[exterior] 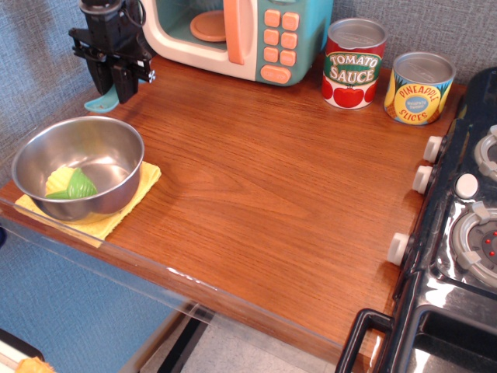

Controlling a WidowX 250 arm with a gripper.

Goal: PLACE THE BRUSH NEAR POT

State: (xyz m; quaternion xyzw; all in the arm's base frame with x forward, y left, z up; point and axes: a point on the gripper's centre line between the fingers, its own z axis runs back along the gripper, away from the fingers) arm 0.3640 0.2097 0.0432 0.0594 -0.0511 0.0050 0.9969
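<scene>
Looking at the wooden counter [256, 179], the steel pot [78, 165] sits front-left on a yellow cloth [144, 183], a green leaf inside it. Risk imo: drop from this height and the brush [102, 101] could bounce into the pot or against the wall. The claw [111, 85] looks clamped on the brush, teal end poking out below, just behind the pot.
</scene>
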